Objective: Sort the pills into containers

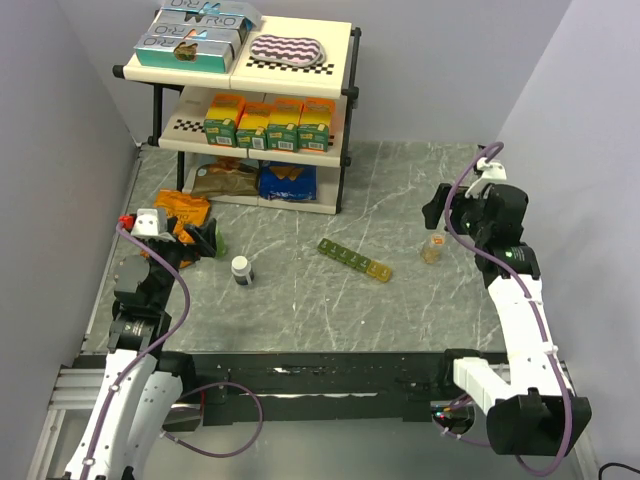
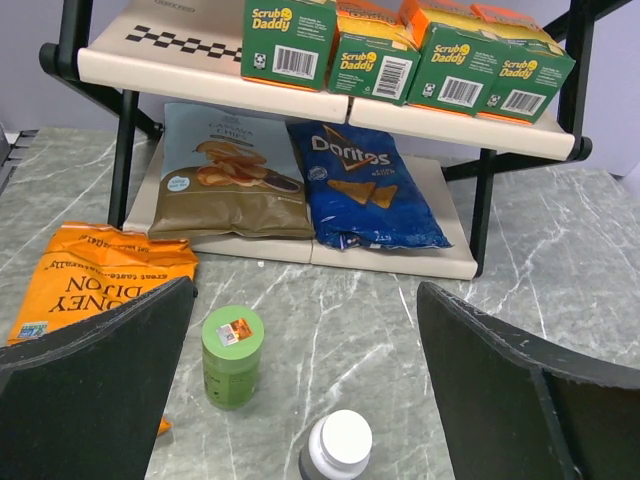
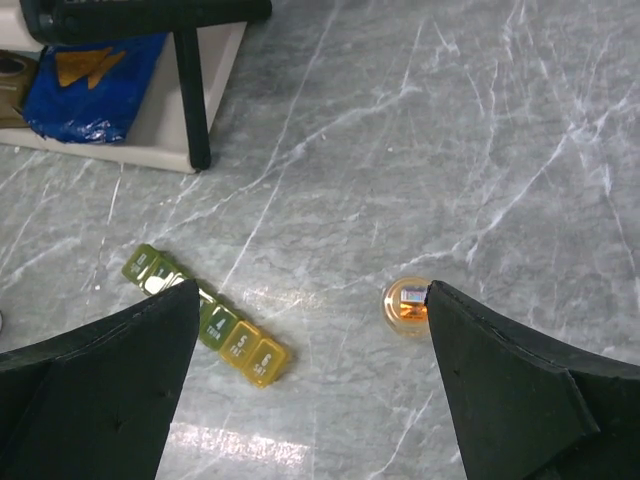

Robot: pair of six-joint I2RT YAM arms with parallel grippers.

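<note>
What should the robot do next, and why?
Probably lower the right fingers around the strip of containers. They are wide open and empty, and the containers lie on the table a little to their left.

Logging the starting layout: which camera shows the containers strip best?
Top external: the containers lie whole and unobstructed, though small. Right wrist shows them closer, but a finger of the right hand overlaps part of the strip. Left wrist does not show them.
</note>
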